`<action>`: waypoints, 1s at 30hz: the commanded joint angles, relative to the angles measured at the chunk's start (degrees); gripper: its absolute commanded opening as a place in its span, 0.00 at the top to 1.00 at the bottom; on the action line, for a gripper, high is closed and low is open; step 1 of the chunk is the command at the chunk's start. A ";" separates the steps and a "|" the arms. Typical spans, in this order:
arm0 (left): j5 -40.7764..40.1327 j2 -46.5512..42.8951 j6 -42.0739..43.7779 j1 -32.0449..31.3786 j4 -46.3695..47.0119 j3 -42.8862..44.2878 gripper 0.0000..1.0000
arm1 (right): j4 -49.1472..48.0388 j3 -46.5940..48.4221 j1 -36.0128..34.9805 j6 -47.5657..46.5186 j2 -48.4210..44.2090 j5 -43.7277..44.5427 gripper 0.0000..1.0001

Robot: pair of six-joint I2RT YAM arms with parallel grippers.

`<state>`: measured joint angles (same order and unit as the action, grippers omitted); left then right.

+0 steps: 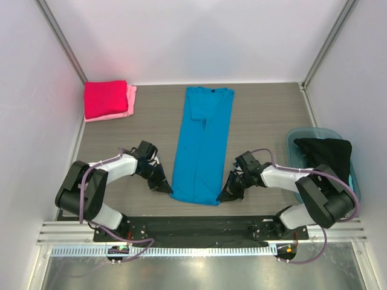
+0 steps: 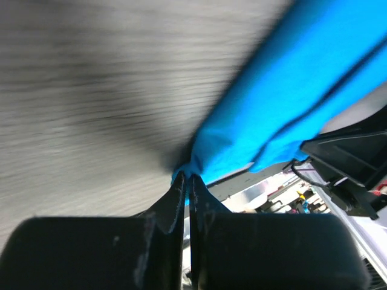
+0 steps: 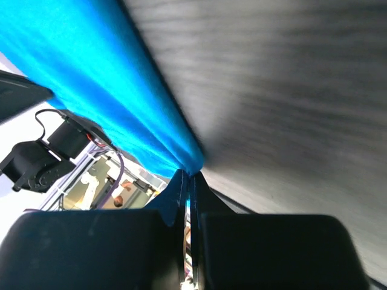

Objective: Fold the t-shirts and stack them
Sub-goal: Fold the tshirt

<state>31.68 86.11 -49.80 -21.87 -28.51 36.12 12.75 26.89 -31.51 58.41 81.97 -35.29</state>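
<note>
- Two folded shirts are stacked far-left: the crimson t-shirt (image 1: 106,98) over the pink t-shirt (image 1: 131,100).
- The blue t-shirt (image 1: 202,145), narrowed lengthwise mid-table, is clamped at its near corners by the left gripper (image 1: 164,187) and the right gripper (image 1: 225,196); crosswise folding and stacking are left.

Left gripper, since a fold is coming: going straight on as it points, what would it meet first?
The left gripper meets the blue t-shirt pinched in its jaws first; what comes next, beyond the hem, is unclear, as depth is hard to judge.
</note>
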 commanded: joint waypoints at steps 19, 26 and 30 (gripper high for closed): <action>-3.64 13.02 11.21 4.90 -2.78 36.46 1.00 | 1.93 26.01 17.26 -11.39 2.31 -0.04 0.99; -2.51 23.13 13.06 6.22 -1.02 47.63 1.00 | -2.55 29.61 20.08 -11.83 8.54 0.04 0.99; -0.48 27.88 13.76 6.84 -0.40 53.42 1.00 | -4.75 33.30 21.13 -12.01 13.90 -0.04 0.99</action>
<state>29.19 112.38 -37.95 -15.86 -30.74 85.47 12.64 55.88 -11.09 47.42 93.65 -35.11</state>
